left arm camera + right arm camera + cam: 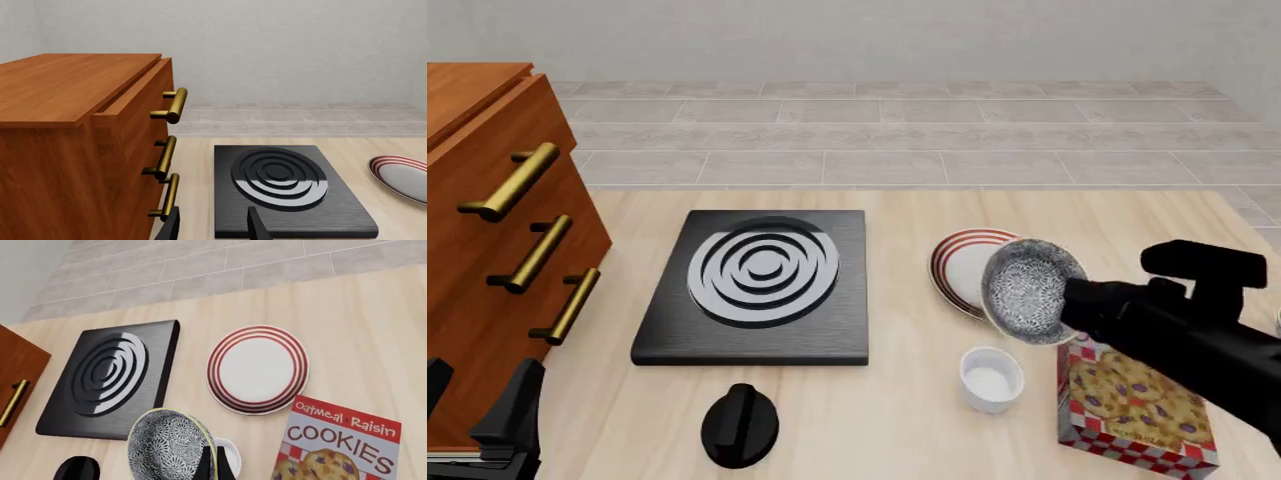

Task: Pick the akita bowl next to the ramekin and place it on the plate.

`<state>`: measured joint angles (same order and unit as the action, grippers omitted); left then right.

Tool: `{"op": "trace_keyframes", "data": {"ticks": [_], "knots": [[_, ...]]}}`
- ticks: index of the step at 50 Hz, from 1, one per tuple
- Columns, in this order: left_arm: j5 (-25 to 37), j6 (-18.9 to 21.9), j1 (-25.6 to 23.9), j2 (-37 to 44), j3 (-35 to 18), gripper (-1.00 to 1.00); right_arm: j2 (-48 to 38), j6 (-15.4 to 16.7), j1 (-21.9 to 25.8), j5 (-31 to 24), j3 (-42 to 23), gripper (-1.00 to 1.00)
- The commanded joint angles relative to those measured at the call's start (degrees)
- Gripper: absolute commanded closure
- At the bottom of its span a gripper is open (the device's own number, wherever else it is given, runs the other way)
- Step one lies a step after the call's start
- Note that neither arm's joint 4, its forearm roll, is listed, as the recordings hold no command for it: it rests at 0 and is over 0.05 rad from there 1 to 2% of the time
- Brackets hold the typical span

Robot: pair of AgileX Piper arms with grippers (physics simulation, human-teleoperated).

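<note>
Pale wood planks are forming the table (908, 420), and a grey tiled floor and plain wall are lying beyond it. Raised clear of that surface, the small round akita bowl with a grey-and-white speckled inside and dark outside (1030, 289) is hanging tilted on edge, its patterned inside facing the front camera. The right end effector (215, 466) is gripping it by the rim, one finger on either side of the wall, as the right wrist view is showing. In the front view the bowl is overlapping the near edge of the round white plate with red and dark rings around its rim (961, 267), which is lying flat on the table just past the end effector. Below the gripped bowl, the small plain white ramekin with straight sides (990, 378) is sitting upright on the table. Beside it, under the right arm, a red-and-white checked box of oatmeal raisin cookies (1132, 405) is lying flat. Further out from the right end effector, past the plate, a black square stove with pale concentric rings (761, 285) is resting on the table, with a black round knob (739, 424) near its front edge. The left end effector (213, 225) is hanging with fingers apart and nothing between them, close to a reddish wooden cabinet with brass bar handles (494, 260).
</note>
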<state>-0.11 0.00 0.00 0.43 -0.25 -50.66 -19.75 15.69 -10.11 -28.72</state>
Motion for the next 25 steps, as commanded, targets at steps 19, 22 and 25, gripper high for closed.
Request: {"op": "trace_keyframes", "data": {"ticks": [19,22,25], "knots": [[0.00,0.00,0.00,0.00,0.00,-1.00,-9.68,-1.14,-3.88,7.32,-2.05,1.00],[0.00,0.00,0.00,0.00,0.00,-1.00,-10.65,-1.14,-4.23,7.94,-2.30,1.00],[0.00,0.00,0.00,0.00,0.00,-1.00,-11.64,-1.48,-4.65,8.66,-2.52,1.00]]}}
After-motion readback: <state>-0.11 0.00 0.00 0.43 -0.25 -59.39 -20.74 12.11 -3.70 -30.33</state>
